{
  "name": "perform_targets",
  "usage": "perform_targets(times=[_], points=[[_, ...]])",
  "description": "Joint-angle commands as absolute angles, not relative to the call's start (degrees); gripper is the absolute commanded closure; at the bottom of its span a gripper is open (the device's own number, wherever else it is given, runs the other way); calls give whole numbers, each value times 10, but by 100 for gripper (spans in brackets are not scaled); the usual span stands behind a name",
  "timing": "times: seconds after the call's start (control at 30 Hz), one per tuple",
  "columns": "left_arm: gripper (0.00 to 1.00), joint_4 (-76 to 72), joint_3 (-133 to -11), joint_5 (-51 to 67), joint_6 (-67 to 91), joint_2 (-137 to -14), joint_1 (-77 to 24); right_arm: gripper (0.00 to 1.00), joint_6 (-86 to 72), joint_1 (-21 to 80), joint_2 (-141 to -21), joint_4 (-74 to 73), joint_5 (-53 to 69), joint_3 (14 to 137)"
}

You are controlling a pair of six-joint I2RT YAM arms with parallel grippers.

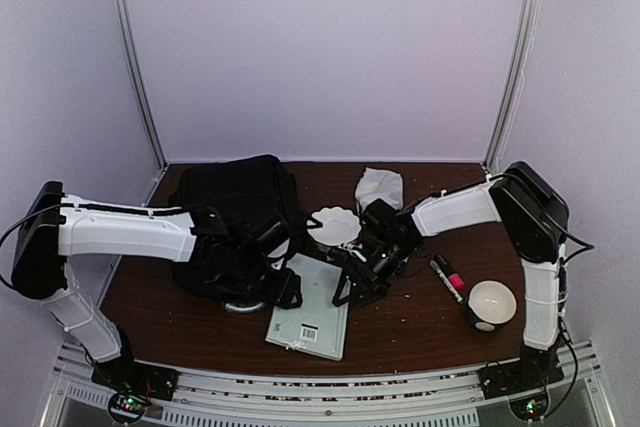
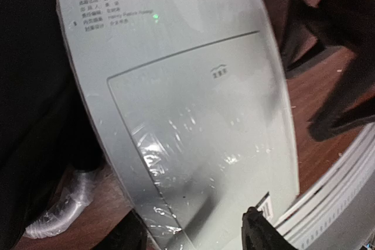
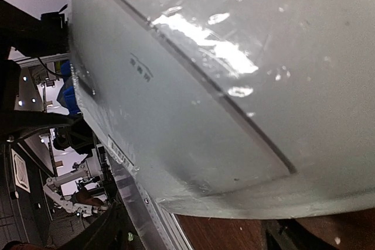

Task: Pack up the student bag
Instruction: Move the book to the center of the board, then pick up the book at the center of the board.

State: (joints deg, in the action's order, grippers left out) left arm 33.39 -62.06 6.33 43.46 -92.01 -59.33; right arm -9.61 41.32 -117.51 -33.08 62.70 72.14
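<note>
The student bag (image 1: 235,217), a large black backpack, lies at the left middle of the table, its silvery handle (image 1: 243,304) at its near edge. A flat pale grey book in plastic wrap (image 1: 312,312) lies just right of the bag, barcode toward the front. My left gripper (image 1: 285,287) is open at the book's left edge, beside the bag. In the left wrist view the book (image 2: 187,121) fills the frame, with the gripper (image 2: 190,229) spread over it. My right gripper (image 1: 355,282) is open at the book's right edge. In the right wrist view the book's corner (image 3: 234,86) lies between its spread jaws (image 3: 199,232).
A white round plate (image 1: 333,225) and a crumpled white packet (image 1: 379,187) lie behind the grippers. A marker with a pink band (image 1: 447,279) and a white bowl with a black thing beside it lie at the right. The metal rail (image 1: 320,387) runs along the front edge.
</note>
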Motion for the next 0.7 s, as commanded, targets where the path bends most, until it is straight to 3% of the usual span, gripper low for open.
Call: perform_targets(times=[0.0, 0.17, 0.33, 0.67], points=[[41, 304, -578, 21, 468, -912, -594, 22, -126, 428, -1208, -255, 587, 750], [34, 289, -514, -6, 503, -867, -593, 22, -121, 428, -1224, -258, 580, 750], [34, 195, -456, 53, 527, -846, -587, 23, -118, 429, -1236, -260, 578, 754], [46, -44, -356, 168, 590, -816, -569, 23, -118, 429, -1237, -258, 578, 753]])
